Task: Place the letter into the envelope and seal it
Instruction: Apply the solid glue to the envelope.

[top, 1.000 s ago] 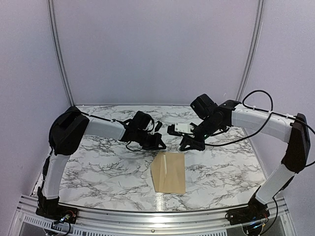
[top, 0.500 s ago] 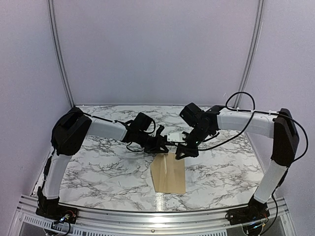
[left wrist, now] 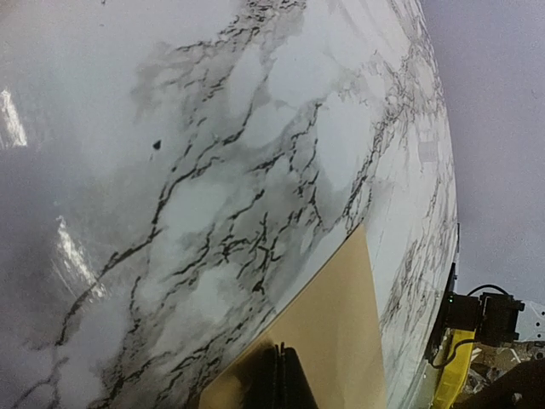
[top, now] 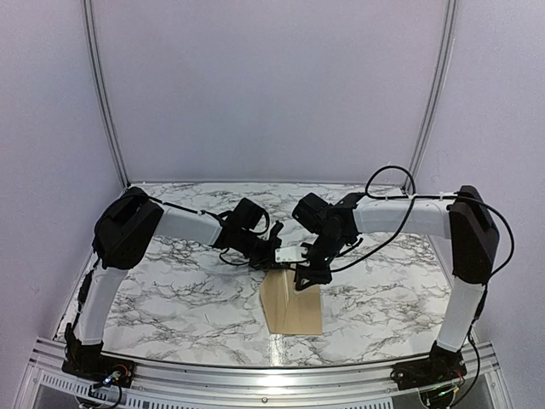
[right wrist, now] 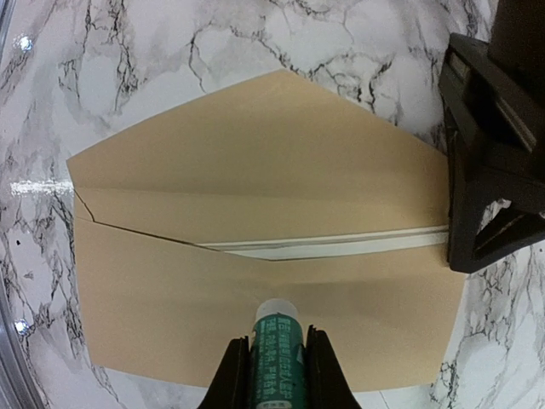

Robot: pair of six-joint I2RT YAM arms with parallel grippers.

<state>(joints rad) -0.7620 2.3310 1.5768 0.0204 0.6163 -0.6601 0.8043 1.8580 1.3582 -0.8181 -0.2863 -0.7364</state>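
Envelope (top: 294, 307) is lying, long axis near-to-far, flap pointing left; right gripper (right wrist: 278, 341) is clamping a glue stick (right wrist: 278, 362); left gripper (left wrist: 279, 379) is fully closed.

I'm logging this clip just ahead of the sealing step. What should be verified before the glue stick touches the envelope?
1. Letter inside envelope: ok, only a white strip shows at the mouth.
2. Flap open, lying flat: ok.
3. Glue stick clamped in right gripper: ok.
4. Glue stick uncapped: cannot tell.
5. Left gripper shut at the envelope's end: ok; pressing it down: cannot tell.
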